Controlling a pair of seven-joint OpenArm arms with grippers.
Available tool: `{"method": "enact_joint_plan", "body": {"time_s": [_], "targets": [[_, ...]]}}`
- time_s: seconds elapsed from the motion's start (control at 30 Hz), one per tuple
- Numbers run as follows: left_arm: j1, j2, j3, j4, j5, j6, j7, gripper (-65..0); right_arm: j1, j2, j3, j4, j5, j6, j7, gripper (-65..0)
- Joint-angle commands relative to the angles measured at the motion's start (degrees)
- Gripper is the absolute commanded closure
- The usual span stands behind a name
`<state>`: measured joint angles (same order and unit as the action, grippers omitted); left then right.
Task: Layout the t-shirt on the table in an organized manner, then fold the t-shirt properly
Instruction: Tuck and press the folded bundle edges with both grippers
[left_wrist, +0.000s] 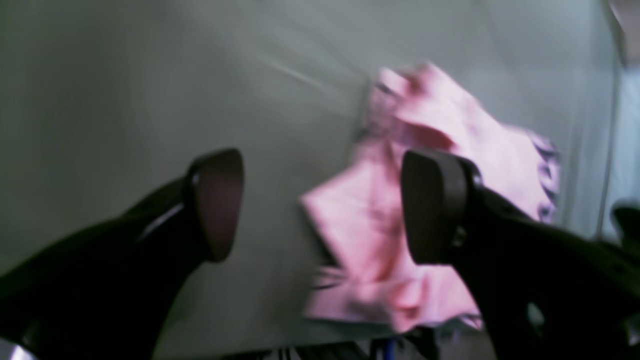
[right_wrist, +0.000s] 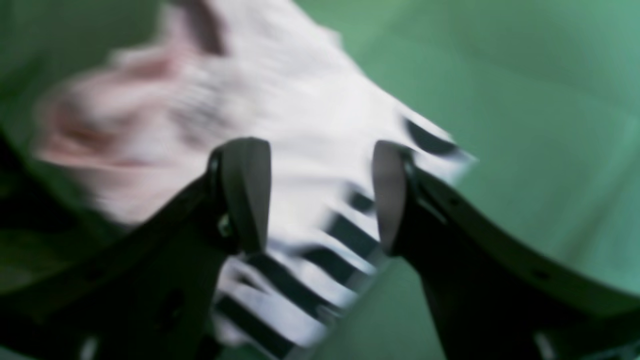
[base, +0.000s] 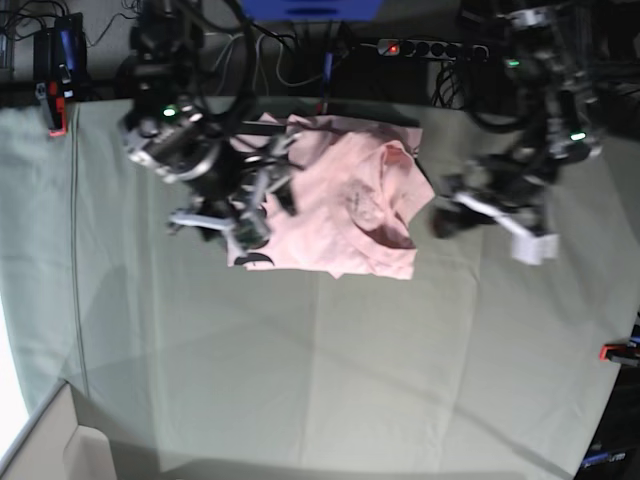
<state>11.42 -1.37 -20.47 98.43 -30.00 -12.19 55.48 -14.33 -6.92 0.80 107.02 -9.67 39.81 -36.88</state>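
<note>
Both wrist views are blurred. Crumpled t-shirt (base: 340, 200) lies at the table's (base: 330, 380) far edge; the right gripper (right_wrist: 320, 195) covers its left side, the left gripper (left_wrist: 320, 205) stays clear. Both gape, empty.

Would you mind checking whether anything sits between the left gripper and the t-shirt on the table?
Nothing visible does. The left gripper is open beside the crumpled t-shirt, with only bare table cloth between them. The right gripper, also open, is over the shirt's printed edge.
</note>
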Motion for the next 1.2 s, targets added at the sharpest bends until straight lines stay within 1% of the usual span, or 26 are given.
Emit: {"method": "enact_joint_plan", "body": {"time_s": [0.0, 0.13, 0.23, 0.4, 0.5, 0.7, 0.73, 0.77, 0.8, 0.93, 1.03, 1.07, 1.1, 1.17], "targets": [[-0.2, 0.0, 1.8, -0.4, 0.9, -0.1, -0.9, -47.7, 0.3, 0.0, 0.8, 1.1, 1.0, 0.2, 1.1, -32.5], [-0.2, 2.4, 7.6, -3.8, 5.6, -0.1, -3.7, -47.7, 0.1, 0.1, 4.5, 1.1, 1.0, 0.2, 1.1, -32.5], [-0.2, 3.1, 9.1, -6.3, 7.5, -0.1, -6.2, -47.7, 0.1, 0.1, 7.0, 1.1, 1.0, 0.2, 1.1, -32.5], [-1.4, 3.1, 10.1, -11.5, 7.7, -0.1, -8.8, -47.7, -0.5, 0.1, 8.7, 1.1, 1.0, 0.2, 1.1, -32.5], [-2.7, 2.8, 10.3, -15.5, 7.7, -0.1, -8.9, -47.7, -0.6, 1.1, 8.7, 1.1, 1.0, 0.2, 1.1, -32.5], [-4.1, 2.6, 10.5, -20.2, 7.7, -0.3, -8.9, -47.0, -0.6, 1.3, 8.7, 1.1, 1.0, 0.2, 1.1, -32.5], [-4.8, 2.7, 10.5, -20.9, 7.7, -0.3, -8.9, -46.0, -0.6, 1.3, 8.7, 1.1, 1.0, 0.2, 1.1, -32.5], [-5.1, 2.8, 10.5, -21.6, 7.7, -0.5, -8.9, -43.3, -0.6, 1.3, 8.7, 1.1, 1.0, 0.2, 1.1, -32.5], [-5.4, 3.0, 10.5, -22.3, 7.7, -0.6, -8.9, -39.2, -0.6, 1.3, 8.7, 1.1, 0.9, 0.2, 1.1, -32.4], [-6.5, 3.0, 10.5, -24.5, 7.3, -0.7, -8.9, -15.6, -0.5, 2.7, 8.8, 1.1, 0.9, 0.2, 1.1, -32.3], [-8.0, 2.7, 10.6, -25.4, 7.7, -0.7, -8.9, -3.0, 0.0, 3.2, 11.3, 1.1, 0.9, 0.2, 1.1, -32.3], [-8.6, 2.6, 10.8, -25.8, 7.8, -0.7, -8.6, 0.0, 0.2, 3.2, 12.1, 1.1, 0.9, 0.2, 1.1, -32.3], [-9.1, 2.5, 11.5, -25.9, 7.8, -0.7, -8.3, 0.0, 0.7, 3.2, 12.6, 1.1, 0.9, 0.2, 1.1, -32.3], [-10.1, 0.4, 15.3, -25.9, 7.5, -0.7, -8.5, -0.6, 1.2, 3.3, 14.2, 1.1, 0.9, 0.2, 1.1, -32.3]]}}
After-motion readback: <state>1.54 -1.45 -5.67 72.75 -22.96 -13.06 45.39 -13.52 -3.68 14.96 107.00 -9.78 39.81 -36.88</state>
